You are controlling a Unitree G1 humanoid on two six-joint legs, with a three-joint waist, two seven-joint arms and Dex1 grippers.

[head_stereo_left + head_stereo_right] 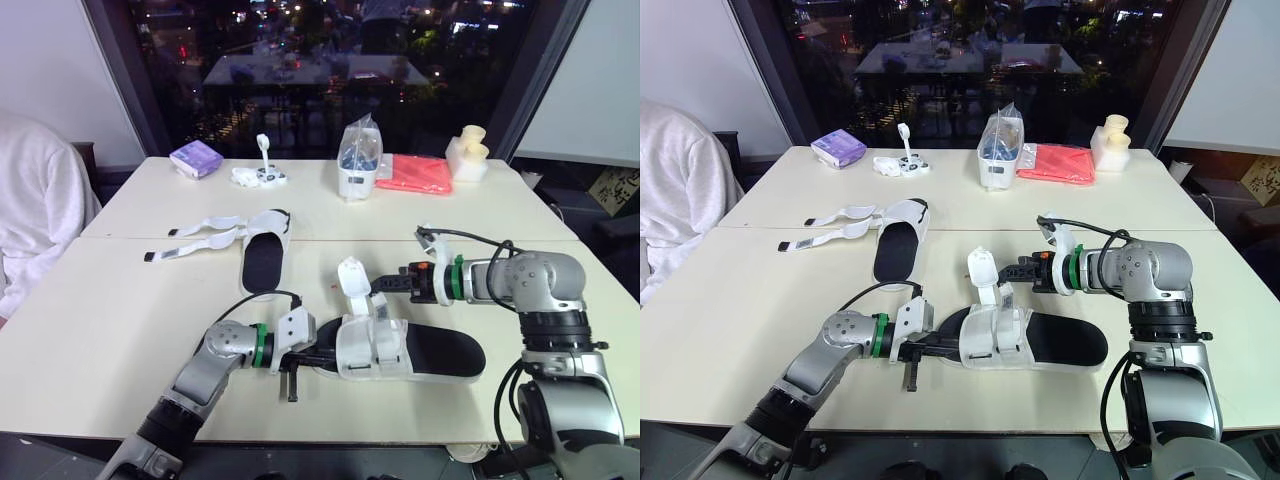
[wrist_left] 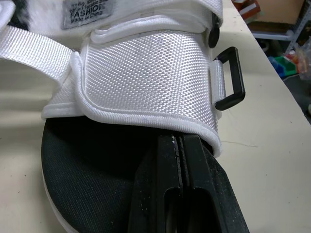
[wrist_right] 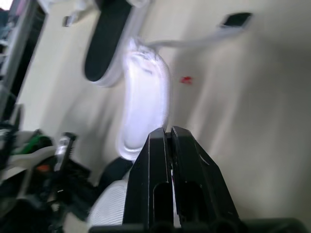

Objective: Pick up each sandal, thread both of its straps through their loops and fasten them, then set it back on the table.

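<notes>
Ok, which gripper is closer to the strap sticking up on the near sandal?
Right. The right gripper is just beside the raised strap; the left gripper is at the toe of the sandal, under its front band.

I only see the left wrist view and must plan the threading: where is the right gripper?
Observer: The right gripper is shut, its tips at a strap standing upright from this sandal. I cannot tell whether it pinches it.
Operator: And the other sandal?
Observer: The second sandal lies farther back on the table, both straps spread open, unfastened.
</notes>
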